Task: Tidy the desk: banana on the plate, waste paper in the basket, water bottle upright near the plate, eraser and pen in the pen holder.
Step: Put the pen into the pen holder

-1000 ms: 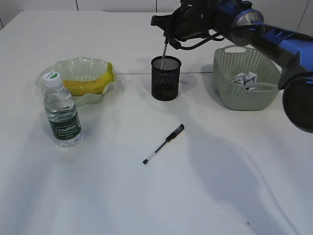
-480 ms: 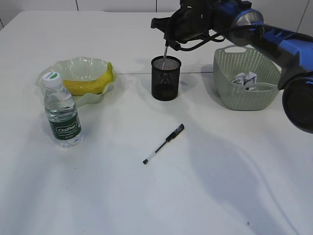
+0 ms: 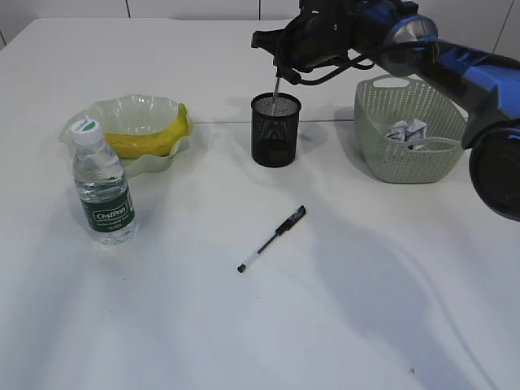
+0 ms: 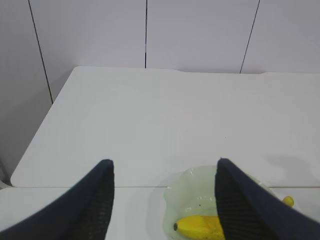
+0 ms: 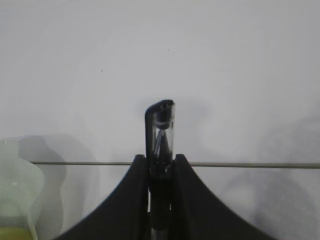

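Note:
My right gripper (image 3: pixel 278 67) is shut on a pen (image 3: pixel 275 85) and holds it upright, its lower end inside the black mesh pen holder (image 3: pixel 275 130). In the right wrist view the pen's capped end (image 5: pixel 160 131) stands up between the shut jaws (image 5: pixel 160 161). A second pen (image 3: pixel 272 238) lies on the table in front of the holder. The banana (image 3: pixel 146 140) lies on the pale green plate (image 3: pixel 130 106). The water bottle (image 3: pixel 101 184) stands upright in front of the plate. Crumpled paper (image 3: pixel 406 130) lies in the basket (image 3: pixel 404 158). My left gripper (image 4: pixel 162 165) is open, held high and well short of the plate (image 4: pixel 200 180). No eraser shows.
The table's far edge and a white panelled wall (image 4: pixel 150 30) lie behind the plate. A seam (image 3: pixel 219 122) runs across the table behind the holder. The right arm (image 3: pixel 455 65) stretches over the basket.
The right gripper has shifted very slightly with the pen over the holder. Everything else is unmoved.

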`<control>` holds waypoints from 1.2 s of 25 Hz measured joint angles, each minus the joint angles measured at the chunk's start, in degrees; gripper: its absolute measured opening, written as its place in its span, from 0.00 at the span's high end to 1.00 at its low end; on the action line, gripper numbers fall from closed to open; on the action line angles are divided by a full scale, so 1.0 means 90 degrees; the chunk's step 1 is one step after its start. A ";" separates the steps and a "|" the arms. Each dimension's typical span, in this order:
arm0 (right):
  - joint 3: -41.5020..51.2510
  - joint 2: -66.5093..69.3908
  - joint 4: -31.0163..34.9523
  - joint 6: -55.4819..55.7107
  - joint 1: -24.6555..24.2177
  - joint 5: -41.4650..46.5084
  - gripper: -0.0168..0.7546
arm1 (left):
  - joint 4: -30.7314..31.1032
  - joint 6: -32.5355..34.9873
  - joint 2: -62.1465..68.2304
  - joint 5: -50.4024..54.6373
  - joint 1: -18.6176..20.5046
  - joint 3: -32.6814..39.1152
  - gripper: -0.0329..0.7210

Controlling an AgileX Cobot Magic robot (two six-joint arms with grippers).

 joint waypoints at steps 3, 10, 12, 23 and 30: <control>0.0000 0.0000 0.0002 0.0000 0.0000 0.0000 0.85 | 0.0000 0.0000 0.0000 0.0000 0.0000 0.0000 0.37; 0.0000 0.0000 0.0002 0.0000 0.0000 0.0000 0.81 | 0.0000 0.0000 0.0000 0.0000 0.0000 0.0000 0.37; 0.0000 0.0000 0.0002 0.0000 0.0000 0.0000 0.80 | 0.0000 0.0000 0.0000 0.0000 0.0000 0.0000 0.38; 0.0000 0.0000 0.0002 0.0000 0.0000 0.0154 0.75 | 0.0000 0.0000 0.0000 0.0000 0.0000 0.0000 0.38; -0.0114 0.0000 0.0002 -0.0004 0.0000 0.0207 0.74 | 0.0000 0.0000 0.0000 -0.0094 0.0000 0.0000 0.38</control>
